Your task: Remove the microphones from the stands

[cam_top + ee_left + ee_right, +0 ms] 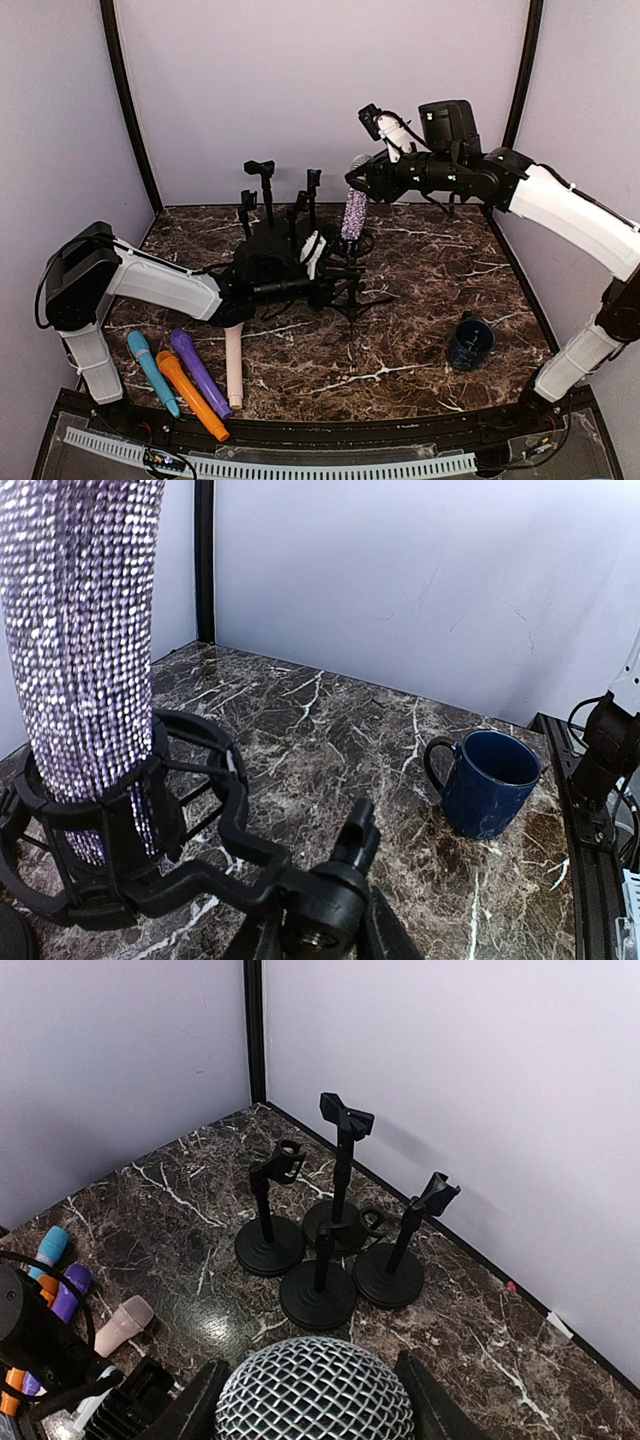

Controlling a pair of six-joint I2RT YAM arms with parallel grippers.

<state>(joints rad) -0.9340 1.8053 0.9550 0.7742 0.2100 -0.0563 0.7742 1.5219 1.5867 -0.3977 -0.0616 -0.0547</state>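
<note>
Microphone (315,1385) head is clamped in my right gripper (358,183). Its glittery body stands upright inside the shock mount of the stand (230,870), mid-table. My left gripper (318,258) sits low beside the stand, possibly holding it; I can't tell.

Microphone (85,630): glittering studded body, woven metal mesh head. Stand (300,905): matt black plastic. Table (330,730): glossy marble-look. Mug (490,785): glazed, shiny blue.

The 2 match: left arm (150,280) and right arm (572,208) wear smooth white shells over black joints, with thin black cables (40,295) alongside. The right gripper (310,1365) is matte black.
</note>
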